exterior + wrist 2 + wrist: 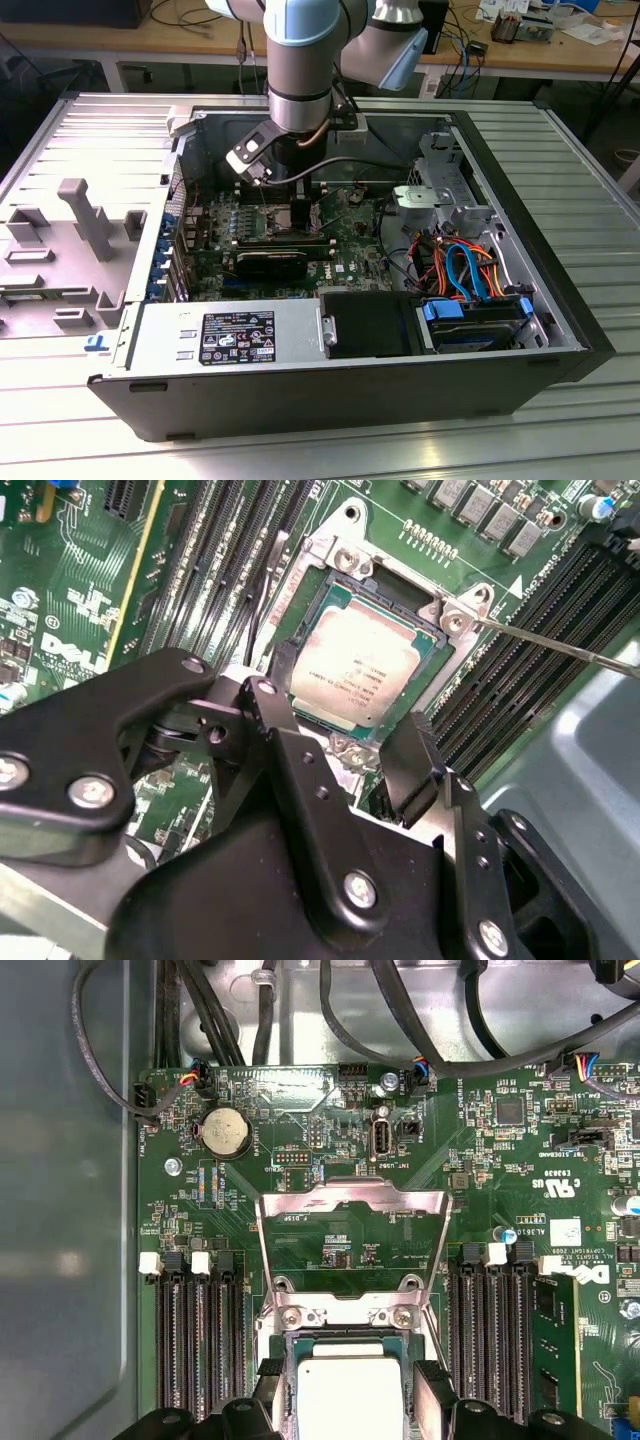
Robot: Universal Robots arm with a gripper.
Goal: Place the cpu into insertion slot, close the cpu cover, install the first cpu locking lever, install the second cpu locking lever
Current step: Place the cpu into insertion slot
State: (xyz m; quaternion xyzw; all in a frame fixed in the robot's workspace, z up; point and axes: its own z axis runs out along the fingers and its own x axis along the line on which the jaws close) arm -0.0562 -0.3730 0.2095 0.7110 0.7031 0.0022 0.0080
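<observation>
The cpu lay flat inside the insertion slot on the green board, its grey top face up. The tool hung low over it with its black fingers spread wide, one on each side of the chip. Whether the pads touched its edges was hard to tell. In the first wrist view the cpu cover stood swung open beyond the slot. In the second wrist view a thin metal lever angled away from the slot's corner. In the exterior view the arm reached down into the open computer case on the tabletop.
</observation>
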